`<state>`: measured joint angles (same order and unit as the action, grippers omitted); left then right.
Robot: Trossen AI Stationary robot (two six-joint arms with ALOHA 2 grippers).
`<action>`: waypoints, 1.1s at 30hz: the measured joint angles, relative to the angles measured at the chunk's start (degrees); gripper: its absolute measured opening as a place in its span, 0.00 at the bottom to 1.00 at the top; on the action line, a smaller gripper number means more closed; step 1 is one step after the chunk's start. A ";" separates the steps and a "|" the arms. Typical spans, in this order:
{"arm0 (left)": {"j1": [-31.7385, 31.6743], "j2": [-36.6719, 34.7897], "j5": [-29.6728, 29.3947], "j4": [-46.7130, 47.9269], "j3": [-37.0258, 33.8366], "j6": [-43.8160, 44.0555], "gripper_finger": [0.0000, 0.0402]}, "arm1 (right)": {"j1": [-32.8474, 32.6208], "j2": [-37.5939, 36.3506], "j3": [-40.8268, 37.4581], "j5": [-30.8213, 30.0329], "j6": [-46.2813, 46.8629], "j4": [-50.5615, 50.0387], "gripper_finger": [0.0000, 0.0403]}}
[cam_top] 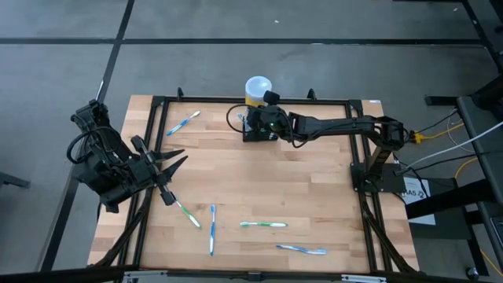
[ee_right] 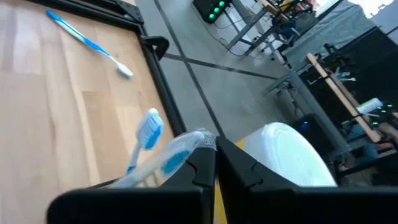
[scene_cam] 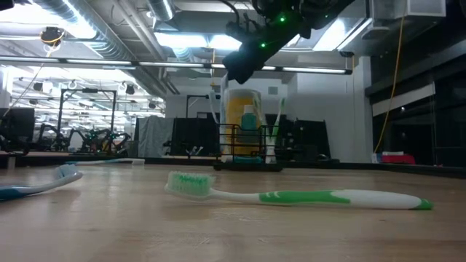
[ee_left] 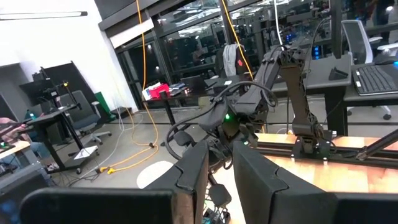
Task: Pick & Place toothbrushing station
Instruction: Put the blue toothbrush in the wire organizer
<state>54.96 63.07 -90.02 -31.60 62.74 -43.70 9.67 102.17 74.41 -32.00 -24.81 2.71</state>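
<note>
Left claw (cam_top: 174, 159): raised at the left edge of the wooden surface (cam_top: 314, 189), fingers spread a little, holding nothing; this arm waits.

Blue toothbrush, far left (cam_top: 183, 123): lies near the back-left corner, well apart from the station.

Green toothbrush, front left (cam_top: 187, 214): lies flat, just in front of the left claw.

Blue toothbrush, front (cam_top: 212, 229): lies lengthwise near the front edge, beside the green one.

Green toothbrush, front middle (cam_top: 263, 225): lies crosswise; in the low view it is the nearest thing.

Toothbrushing station (cam_top: 255, 126): black wire-mesh holder at the back middle of the surface, standing upright, with brushes already upright in it; the low view shows green and blue handles inside. A yellow cylinder with a white round top (cam_top: 258, 88) stands just behind it.

Right claw (cam_top: 267, 119): directly over the station, fingers pressed together. The wrist view shows a blue-and-clear toothbrush (ee_right: 163, 159) beside the fingertips; whether it is pinched cannot be told.

Blue toothbrush, front right (cam_top: 302, 249): flat near the front edge.

Step in hand, as judged: delivery of a brush into the station.

Next move calls for: a clean lift off the holder, then a reach to one of the five brushes left lying.
</note>
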 joint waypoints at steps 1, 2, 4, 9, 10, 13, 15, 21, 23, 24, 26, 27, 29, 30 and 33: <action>0.02 0.00 0.01 0.00 0.00 0.01 0.17 | 0.00 0.00 0.00 0.19 0.37 -0.01 0.03; 0.06 0.00 0.02 0.00 0.00 0.02 0.17 | 0.00 0.00 0.00 0.63 0.69 -0.01 0.03; 0.07 0.00 0.00 0.00 0.00 0.02 0.17 | 0.04 0.00 0.00 1.38 1.98 -0.01 0.03; 0.07 0.00 0.01 0.00 0.00 0.33 0.17 | 0.05 0.00 0.00 1.41 3.95 -0.01 0.07; 0.07 0.00 0.01 0.00 0.00 0.35 0.17 | 0.07 0.00 0.00 1.41 4.57 0.01 0.09; 0.13 0.00 0.00 0.00 0.00 0.39 0.17 | 0.40 0.00 0.00 1.44 7.07 -0.11 0.15; 0.34 0.00 0.02 0.00 0.00 0.33 0.17 | 0.70 0.00 0.00 1.42 8.54 -0.64 0.20; 0.85 0.00 0.00 0.03 0.00 -0.73 0.17 | 0.25 -0.83 0.00 -1.04 8.67 -2.73 0.35; 0.81 0.02 0.00 0.07 0.00 -1.00 0.17 | -0.15 -1.74 0.02 -2.81 7.48 -4.37 0.39; 0.81 0.00 0.00 0.07 0.00 -1.09 0.17 | -0.23 -2.01 0.03 -3.44 6.68 -5.28 0.40; 0.81 -0.01 0.00 0.27 0.00 -1.44 0.17 | -0.36 -2.43 0.08 -3.57 4.89 -8.36 0.43; 0.81 -0.02 0.00 0.32 0.00 -1.44 0.17 | -0.44 -2.56 0.04 -3.60 3.75 -10.13 0.44; 0.72 -0.02 0.00 0.31 0.00 -1.46 0.17 | -0.86 -2.63 0.07 -3.62 2.24 -12.93 0.46; 0.60 -0.03 0.00 0.31 0.00 -1.46 0.17 | -1.14 -2.85 0.04 -3.54 1.94 -14.53 0.47; -0.08 -0.15 0.00 0.76 -0.01 -1.46 0.17 | -2.74 -3.97 0.00 -3.45 1.87 -15.88 0.47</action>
<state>54.88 62.92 -90.02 -30.84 62.73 -45.17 6.93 98.20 74.41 -35.45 -22.94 -13.17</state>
